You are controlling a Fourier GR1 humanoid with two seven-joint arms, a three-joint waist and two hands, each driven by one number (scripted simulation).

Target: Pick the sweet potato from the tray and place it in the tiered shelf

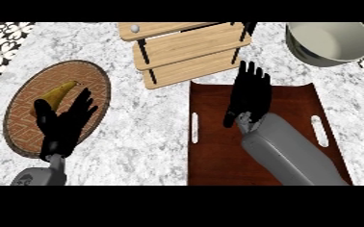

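While the left hand [65, 125] rests open beside the tray [284, 158], the right hand [250, 94] stretches flat-fingered over it toward the tiered shelf [188, 53], sweet potato unseen.

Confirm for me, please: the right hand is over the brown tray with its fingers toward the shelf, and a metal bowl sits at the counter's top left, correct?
Not quite. The head view shows the metal bowl at the counter's top right, not top left. The rest holds: the right hand is over the brown tray with its fingers toward the shelf.
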